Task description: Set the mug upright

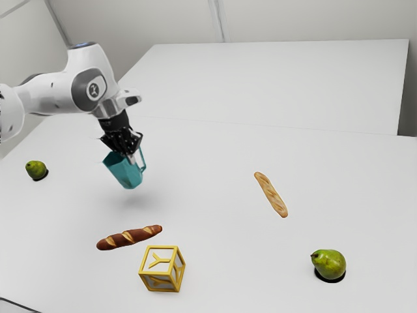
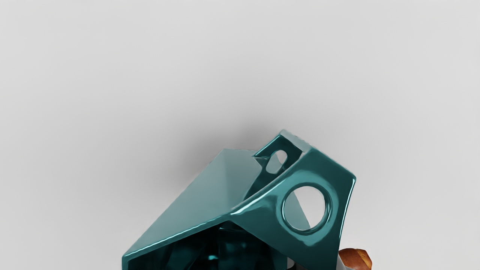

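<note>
At the exterior view's left, a green pear (image 1: pixel 36 170) sits on the white bench (image 1: pixel 221 274), well apart from the work. Next, the teal, faceted mug (image 1: pixel 124 173) hangs above the bench, tilted, its shadow below; its mouth faces up towards the hand and its handle points to the exterior view's right. The black jaws (image 1: pixel 133 158) appear closed on its wall near the handle, probably because a thin wall offers a firm pinch; their exact gap is hidden. This hold keeps the base lowermost, so levelling, lowering and release would suit the task; letting go while tilted could topple it. The brown scored loaf (image 1: pixel 129 237), yellow-framed letter block (image 1: pixel 162 268), pale baguette (image 1: pixel 271 194) and 2nd green pear (image 1: pixel 329 264) follow, seemingly mere bystanders, though the loaf lies near enough to deserve care.
</note>
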You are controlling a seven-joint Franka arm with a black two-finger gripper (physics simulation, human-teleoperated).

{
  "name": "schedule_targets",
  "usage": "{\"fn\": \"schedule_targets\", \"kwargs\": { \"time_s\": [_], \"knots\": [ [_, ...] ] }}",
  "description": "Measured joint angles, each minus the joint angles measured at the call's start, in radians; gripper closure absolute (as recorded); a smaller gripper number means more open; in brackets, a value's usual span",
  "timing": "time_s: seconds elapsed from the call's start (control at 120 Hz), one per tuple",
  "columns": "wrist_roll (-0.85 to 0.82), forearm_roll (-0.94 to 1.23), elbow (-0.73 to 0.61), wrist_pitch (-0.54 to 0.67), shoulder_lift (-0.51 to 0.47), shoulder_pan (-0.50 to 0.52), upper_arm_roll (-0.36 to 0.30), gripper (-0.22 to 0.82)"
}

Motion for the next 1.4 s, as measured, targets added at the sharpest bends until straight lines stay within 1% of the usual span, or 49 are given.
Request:
{"fn": "schedule_targets", "kwargs": {
  "time_s": [0.075, 0.183, 0.458, 0.667, 0.867, 1.033, 1.117, 1.242, 1.4],
  "knots": [
    [-0.049, 0.008, -0.016, 0.028, -0.001, -0.004, -0.031, 0.79],
    [-0.111, 0.013, -0.024, 0.056, 0.007, -0.008, -0.048, 0.79],
    [-0.233, 0.044, -0.015, 0.119, 0.083, -0.003, -0.071, 0.79],
    [-0.299, 0.051, -0.014, 0.157, 0.129, -0.009, -0.073, 0.79],
    [-0.345, 0.053, -0.014, 0.176, 0.146, -0.009, -0.074, 0.79],
    [-0.366, 0.049, -0.017, 0.177, 0.144, -0.012, -0.073, 0.42],
    [-0.375, 0.048, -0.016, 0.173, 0.133, -0.014, -0.073, 0.28],
    [-0.386, 0.048, -0.018, 0.168, 0.106, -0.021, -0.073, 0.16],
    [-0.396, 0.048, -0.017, 0.164, 0.055, -0.042, -0.073, 0.07]
  ]
}}
